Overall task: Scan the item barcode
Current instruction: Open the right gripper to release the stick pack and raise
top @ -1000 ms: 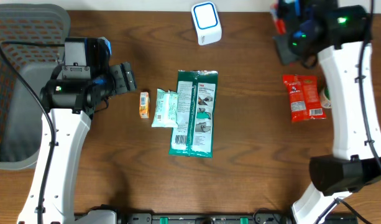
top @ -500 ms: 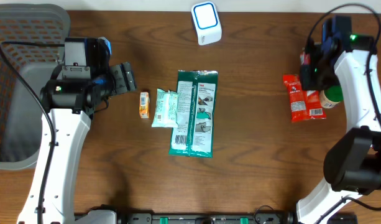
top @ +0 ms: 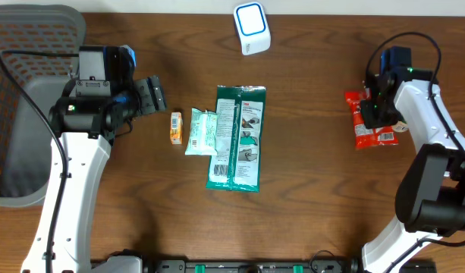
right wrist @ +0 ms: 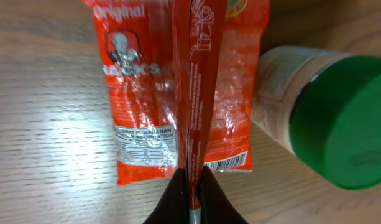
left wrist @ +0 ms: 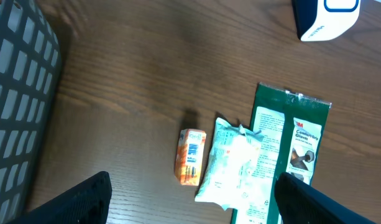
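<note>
A red snack bag [top: 366, 125] lies on the table at the right, its barcode [right wrist: 230, 163] on the near edge facing up. My right gripper [right wrist: 191, 198] is shut on another red packet above the bag, and from above it [top: 378, 105] sits over the bag's right half. The white and blue barcode scanner [top: 252, 29] stands at the back centre, also in the left wrist view [left wrist: 324, 17]. My left gripper [top: 152, 95] hangs open at the left with nothing between its fingers [left wrist: 78, 199], above the table beside a small orange box [left wrist: 190, 157].
A jar with a green lid [right wrist: 339, 118] lies right beside the red bag. Mid-table sit the orange box [top: 176, 127], a pale wipes pack [top: 202, 132] and a long green package [top: 238, 136]. A grey mesh basket [top: 20, 45] fills the far left.
My right arm has swung from the back right corner down over the red bag and still holds another red packet. The left arm has not moved.
</note>
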